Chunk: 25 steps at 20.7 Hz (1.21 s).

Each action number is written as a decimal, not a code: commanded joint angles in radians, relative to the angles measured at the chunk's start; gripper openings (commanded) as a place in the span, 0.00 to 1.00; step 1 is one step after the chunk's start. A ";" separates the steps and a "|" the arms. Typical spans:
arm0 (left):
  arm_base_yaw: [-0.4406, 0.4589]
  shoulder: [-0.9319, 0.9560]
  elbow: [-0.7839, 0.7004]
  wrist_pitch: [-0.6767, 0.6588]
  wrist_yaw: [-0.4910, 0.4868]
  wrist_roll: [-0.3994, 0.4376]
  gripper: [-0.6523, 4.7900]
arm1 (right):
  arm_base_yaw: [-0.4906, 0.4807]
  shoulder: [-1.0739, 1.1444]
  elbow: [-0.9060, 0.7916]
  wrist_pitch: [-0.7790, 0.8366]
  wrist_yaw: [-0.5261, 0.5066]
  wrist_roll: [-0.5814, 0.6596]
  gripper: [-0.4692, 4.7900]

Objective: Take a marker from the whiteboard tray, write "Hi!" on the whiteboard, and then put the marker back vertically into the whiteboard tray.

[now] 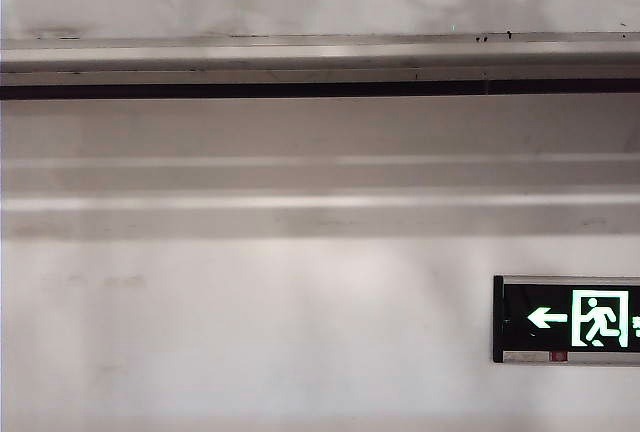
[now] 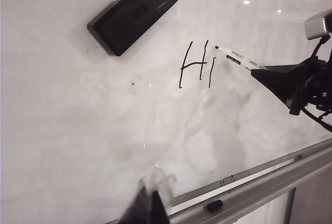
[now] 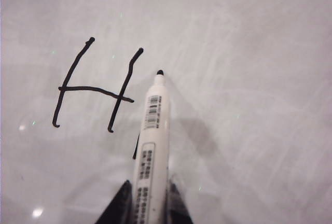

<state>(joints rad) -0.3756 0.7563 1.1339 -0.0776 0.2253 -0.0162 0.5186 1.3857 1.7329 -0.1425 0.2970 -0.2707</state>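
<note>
- The right gripper (image 3: 148,203) grips the marker (image 3: 151,130); its tip is at the whiteboard (image 2: 78,130), beside the written "Hi" (image 2: 197,64).
- The left gripper (image 2: 148,208) is near the tray (image 2: 270,182), fingers together, holding nothing.

A dull off-white wall (image 1: 250,322) fills the exterior view, crossed by wider pale horizontal bands (image 1: 300,202) with soft shadow under them. Low on the right, a green-lit exit sign (image 1: 570,319) glows in its dark frame, arrow pointing left. The light is soft and even, a little dim.
</note>
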 commanded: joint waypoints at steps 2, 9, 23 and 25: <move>-0.001 -0.001 0.005 0.016 0.008 0.001 0.11 | 0.001 0.009 0.004 0.034 0.022 0.001 0.08; -0.001 -0.001 0.005 0.016 0.007 0.001 0.11 | 0.001 0.010 0.004 0.006 0.022 0.002 0.08; -0.001 -0.001 0.005 0.014 0.008 0.001 0.11 | 0.003 -0.043 0.005 0.044 0.014 0.002 0.08; -0.001 -0.001 0.005 0.014 0.008 0.001 0.11 | 0.003 -0.067 0.005 0.051 0.015 0.001 0.08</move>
<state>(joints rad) -0.3756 0.7563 1.1339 -0.0776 0.2253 -0.0162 0.5213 1.3300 1.7329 -0.1165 0.3138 -0.2707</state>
